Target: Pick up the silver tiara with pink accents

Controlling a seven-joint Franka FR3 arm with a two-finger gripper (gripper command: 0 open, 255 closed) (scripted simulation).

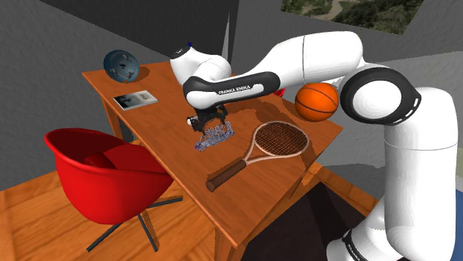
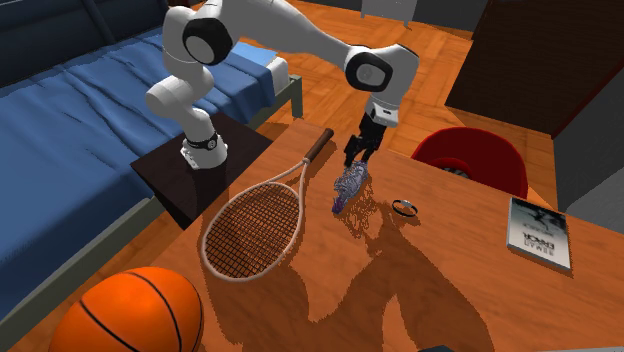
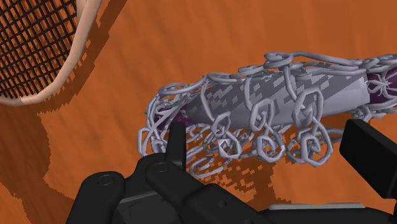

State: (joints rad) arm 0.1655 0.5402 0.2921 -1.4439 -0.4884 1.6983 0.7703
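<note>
The tiara (image 3: 273, 95) is a silvery, chain-like lattice with purple-pink bits at its ends. It lies on the orange-brown wooden table (image 1: 185, 159), beside the racket's head. My black gripper (image 3: 271, 130) is low over it and open, with one finger near each end of the tiara; I cannot tell whether either finger touches it. In the shoulder view the gripper (image 1: 208, 123) sits right on top of the tiara (image 1: 214, 138). In the second exterior view the tiara (image 2: 347, 188) stands just beneath the gripper (image 2: 356, 160).
A tennis racket (image 1: 263, 144) lies close beside the tiara. A basketball (image 1: 317, 101), a dark blue ball (image 1: 121, 65), a booklet (image 1: 135, 98) and a small ring (image 2: 405, 207) are also on the table. A red chair (image 1: 104, 174) stands at its edge, and a blue bed (image 2: 70, 110) lies beyond the stand.
</note>
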